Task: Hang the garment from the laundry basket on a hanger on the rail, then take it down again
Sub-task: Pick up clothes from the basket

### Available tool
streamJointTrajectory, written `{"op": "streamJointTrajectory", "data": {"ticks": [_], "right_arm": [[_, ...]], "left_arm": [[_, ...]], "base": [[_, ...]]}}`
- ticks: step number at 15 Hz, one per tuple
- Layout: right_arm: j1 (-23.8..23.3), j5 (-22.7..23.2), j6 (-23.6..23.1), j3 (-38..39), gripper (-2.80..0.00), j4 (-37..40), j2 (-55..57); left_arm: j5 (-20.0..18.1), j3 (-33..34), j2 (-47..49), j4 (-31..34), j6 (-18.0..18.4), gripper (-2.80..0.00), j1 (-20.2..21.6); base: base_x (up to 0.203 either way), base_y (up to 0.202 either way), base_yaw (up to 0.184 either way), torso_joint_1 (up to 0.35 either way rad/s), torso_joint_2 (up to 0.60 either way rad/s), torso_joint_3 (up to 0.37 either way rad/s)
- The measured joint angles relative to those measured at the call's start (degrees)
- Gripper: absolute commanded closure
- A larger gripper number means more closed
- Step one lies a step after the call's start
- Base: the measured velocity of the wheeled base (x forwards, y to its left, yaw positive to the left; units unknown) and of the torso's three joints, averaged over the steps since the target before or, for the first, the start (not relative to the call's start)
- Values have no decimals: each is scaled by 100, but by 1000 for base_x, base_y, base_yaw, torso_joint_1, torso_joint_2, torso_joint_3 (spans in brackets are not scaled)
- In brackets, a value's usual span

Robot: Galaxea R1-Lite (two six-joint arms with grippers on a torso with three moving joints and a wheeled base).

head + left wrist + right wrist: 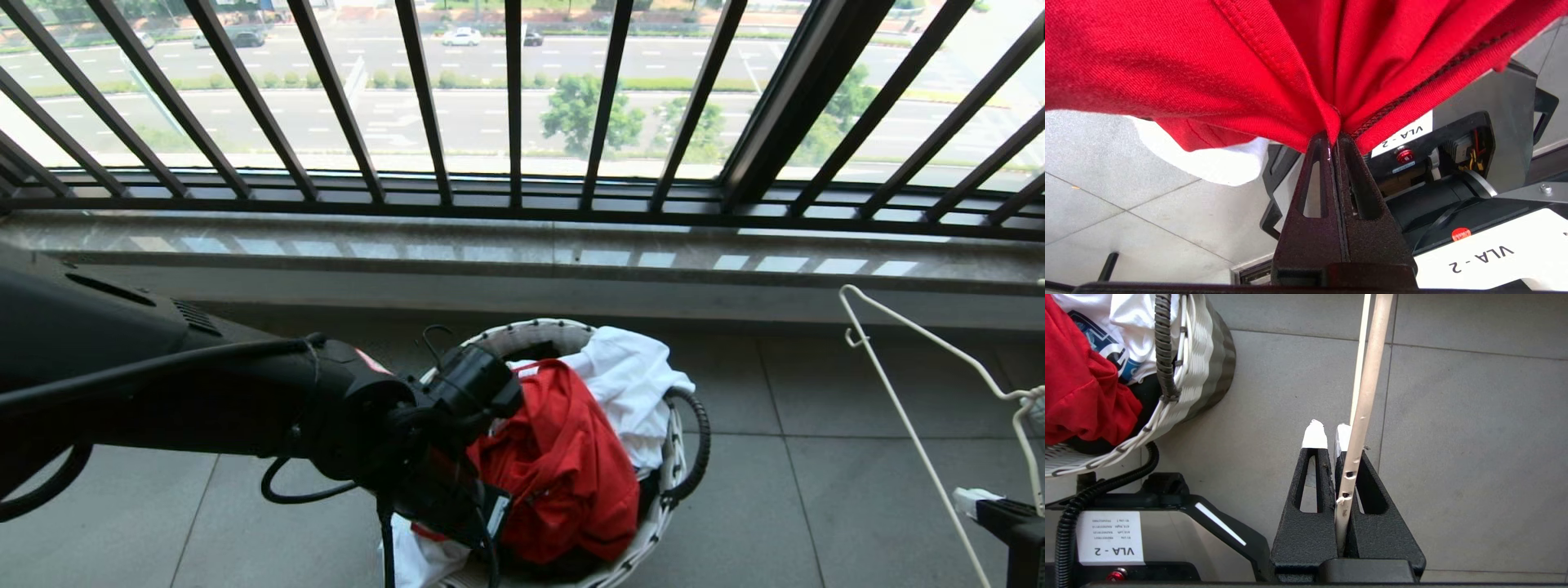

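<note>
The red garment [563,465] lies bunched in the laundry basket [531,331], partly lifted. My left arm reaches over the basket from the left. Its gripper [1334,136] is shut on a gathered fold of the red garment [1208,61], which spreads out above the fingertips. At the lower right, my right gripper [1327,435] is shut on the thin cream wire of the hanger [1367,388]. The hanger [914,425] stands up beside the basket with its hook toward the right. The rail is out of view.
A white garment [629,384] with blue print shares the basket, and something dark lies under it. The black barred balcony railing [514,106] and a stone ledge [522,245] run across the far side. Grey floor tiles [816,490] surround the basket.
</note>
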Motion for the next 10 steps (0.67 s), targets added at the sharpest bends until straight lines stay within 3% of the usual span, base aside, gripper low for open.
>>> {"op": "streamJointTrajectory", "data": {"ticks": [3,10], "right_arm": [[0,0,-1,0,0,-6,5],[0,-2,-1,4,0,-2,13]], "left_arm": [[9,434,-416,9,-295,0,-346],[28,918,-593,-7,-346,0,-474]], "base": [[0,0,0,0,0,0],[0,0,0,0,0,0]]}}
